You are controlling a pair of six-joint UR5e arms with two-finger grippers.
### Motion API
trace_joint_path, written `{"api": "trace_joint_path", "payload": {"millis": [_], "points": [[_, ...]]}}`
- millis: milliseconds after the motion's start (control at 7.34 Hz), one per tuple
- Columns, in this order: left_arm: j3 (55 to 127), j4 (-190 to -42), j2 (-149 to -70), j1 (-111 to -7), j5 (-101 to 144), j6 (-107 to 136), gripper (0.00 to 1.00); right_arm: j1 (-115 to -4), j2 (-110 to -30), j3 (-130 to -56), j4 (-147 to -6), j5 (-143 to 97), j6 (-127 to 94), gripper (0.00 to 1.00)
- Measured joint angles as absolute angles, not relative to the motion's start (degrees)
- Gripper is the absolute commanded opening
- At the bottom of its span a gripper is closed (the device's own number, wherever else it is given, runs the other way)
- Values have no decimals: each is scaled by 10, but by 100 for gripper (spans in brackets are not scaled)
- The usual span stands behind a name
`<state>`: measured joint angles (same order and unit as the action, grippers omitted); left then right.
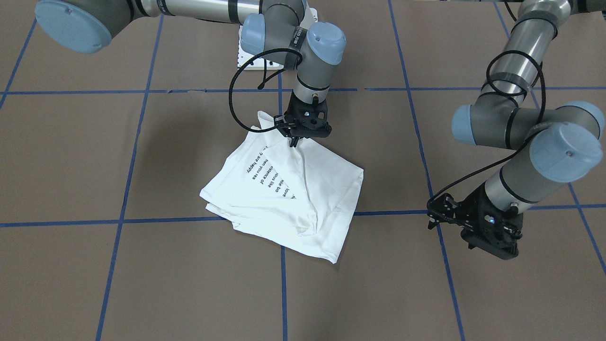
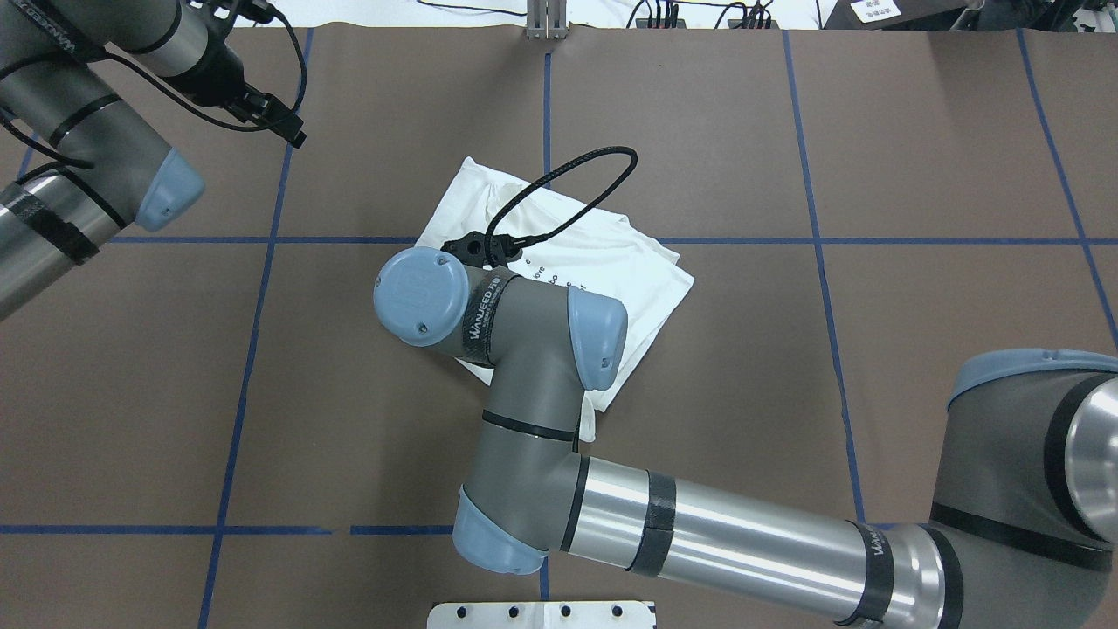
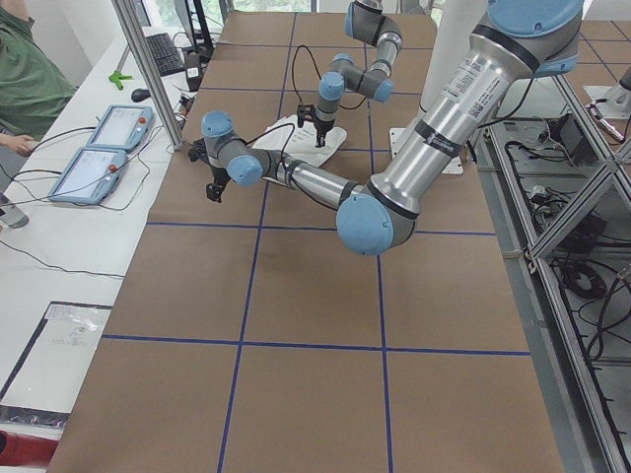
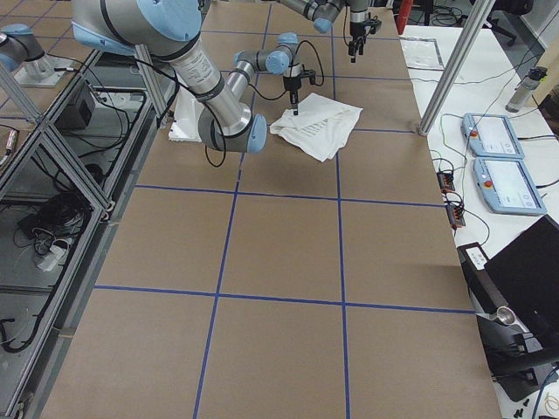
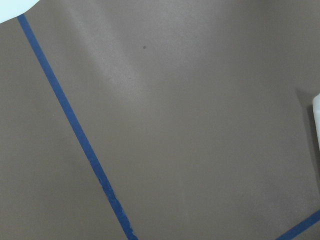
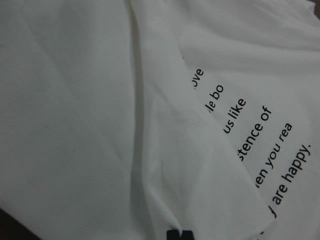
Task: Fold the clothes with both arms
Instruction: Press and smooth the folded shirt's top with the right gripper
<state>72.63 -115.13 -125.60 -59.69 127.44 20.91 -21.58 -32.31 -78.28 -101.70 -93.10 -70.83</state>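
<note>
The white T-shirt lies loosely folded on the brown table, with lines of black text showing on one layer. It also shows in the overhead view and fills the right wrist view. My right gripper points straight down and is shut on the shirt's edge nearest the robot; creases spread out from the pinch. In the overhead view the right wrist hides that grip. My left gripper hangs empty over bare table, well off to the shirt's side, and its jaws look open.
The white pedestal base stands at the robot's edge of the table. Blue tape lines mark the brown table in squares. A metal post, two teach pendants and a person in green are at the far side.
</note>
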Motion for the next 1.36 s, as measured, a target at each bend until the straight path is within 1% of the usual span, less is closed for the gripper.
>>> {"api": "trace_joint_path", "payload": {"millis": [136, 272, 409, 545, 681, 953, 1090, 1226, 1362], "points": [[726, -1151, -1256, -597, 1274, 210, 100, -220, -330, -797, -1016, -935, -707, 71], [727, -1151, -1256, -597, 1274, 210, 100, -223, -336, -807, -1015, -938, -706, 57], [726, -1151, -1256, -597, 1274, 210, 100, -225, -340, -811, -1013, -940, -705, 24], [726, -1151, -1256, -597, 1275, 210, 100, -225, -342, -813, -1008, -941, -705, 2], [727, -1151, -1253, -597, 1275, 210, 100, -226, -343, -814, -997, -942, -706, 9], [729, -1150, -1246, -597, 1276, 209, 100, -227, -345, -813, -967, -949, -706, 51], [730, -1150, -1245, -598, 1276, 209, 100, -228, -346, -811, -951, -951, -709, 64], [730, -1150, -1244, -598, 1276, 209, 100, -228, -346, -807, -942, -952, -713, 63], [730, -1150, -1244, -598, 1276, 209, 100, -227, -346, -806, -938, -955, -715, 59]]}}
